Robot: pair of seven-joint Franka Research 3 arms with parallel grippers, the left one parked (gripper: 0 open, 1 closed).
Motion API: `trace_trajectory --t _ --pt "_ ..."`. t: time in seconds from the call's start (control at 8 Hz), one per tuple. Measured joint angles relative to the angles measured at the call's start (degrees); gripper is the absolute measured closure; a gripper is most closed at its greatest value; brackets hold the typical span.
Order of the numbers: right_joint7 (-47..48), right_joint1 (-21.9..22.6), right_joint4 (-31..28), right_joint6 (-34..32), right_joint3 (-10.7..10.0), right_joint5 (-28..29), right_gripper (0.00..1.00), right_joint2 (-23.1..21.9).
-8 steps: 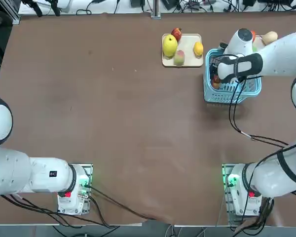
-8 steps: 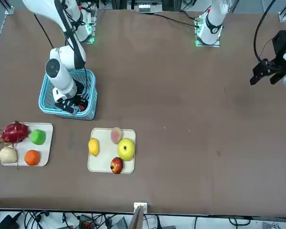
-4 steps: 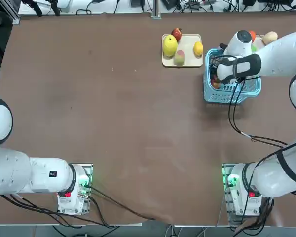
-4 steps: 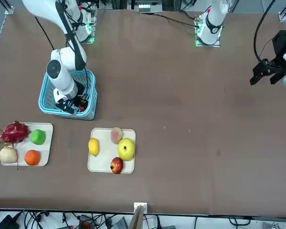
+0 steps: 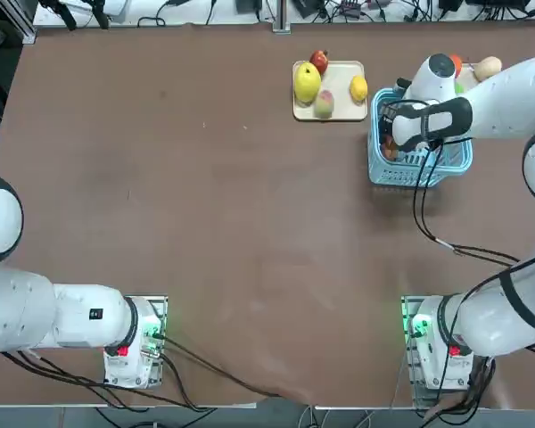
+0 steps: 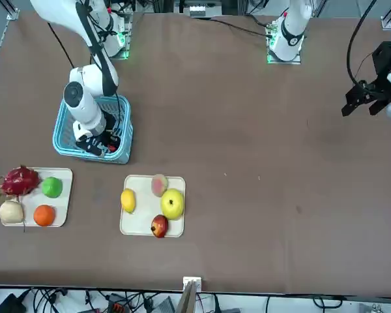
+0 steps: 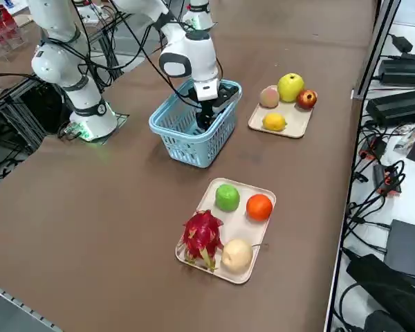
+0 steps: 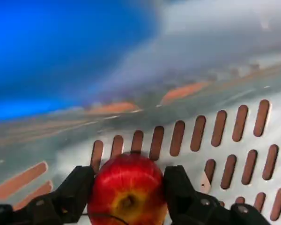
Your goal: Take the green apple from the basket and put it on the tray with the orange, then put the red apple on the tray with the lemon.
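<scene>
In the right wrist view the red apple [image 8: 126, 192] with yellowish patches lies on the slatted floor of the light blue basket [image 7: 187, 145]. My right gripper [image 8: 127, 176] reaches down inside the basket, and its two fingers press against the apple's sides. The green apple [image 6: 51, 187] sits beside the orange [image 6: 44, 214] on the whitish tray [image 7: 243, 228]. The lemon [image 6: 128, 200] rests on the cream-beige tray [image 6: 140, 222], which stands next to the basket.
On the lemon's tray are also a big pale yellow fruit [image 6: 172, 203], a darker red apple [image 6: 159, 225] and a pinkish fruit [image 6: 159, 184]. A dragon fruit [image 6: 19, 180] and a pale beige fruit [image 6: 11, 211] share the orange's tray.
The right arm's wrist was already down in the basket a second ago. It has held still since, and nothing else has moved.
</scene>
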Motion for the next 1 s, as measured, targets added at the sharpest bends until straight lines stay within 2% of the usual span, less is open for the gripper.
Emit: trace_trajectory --t 0.12,0.25,0.62,0.88,1.0 --pt "0.12 0.00 0.53 -2.30 -0.02 0.00 0.13 -1.06" --pt "0.13 0.00 1.61 -7.78 -0.15 0.00 0.13 -3.53" --pt "0.14 -0.01 7.82 -30.38 -0.46 -2.57 0.13 -14.96" --pt "0.15 0.01 17.02 -42.89 -0.43 -3.48 0.13 -17.36" --pt "0.16 0.12 21.56 -45.27 -0.36 -3.48 0.13 -16.40"
